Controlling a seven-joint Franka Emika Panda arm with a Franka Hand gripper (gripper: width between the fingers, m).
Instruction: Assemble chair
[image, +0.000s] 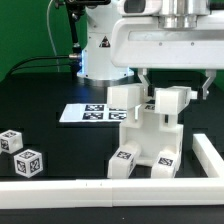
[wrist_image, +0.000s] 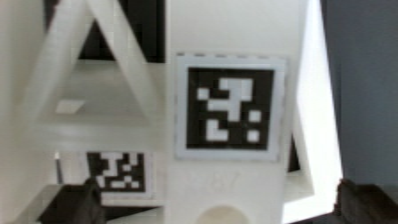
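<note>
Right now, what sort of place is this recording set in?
Most likely a robotics lab bench: a black table edged by a white border rail, a marker board, and tagged white chair parts beneath a robot arm.

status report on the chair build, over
end effector open, nothing held. poised at top of part-built chair. two loose blocks sit apart, exterior view's left.

We note white, boxy gripper (image: 174, 88); dark fingers (image: 141, 80); ribbed grey wrist flange (image: 185, 10); rounded white arm base (image: 100, 50) with small dark marking; black cables (image: 60, 25) alongside.
</note>
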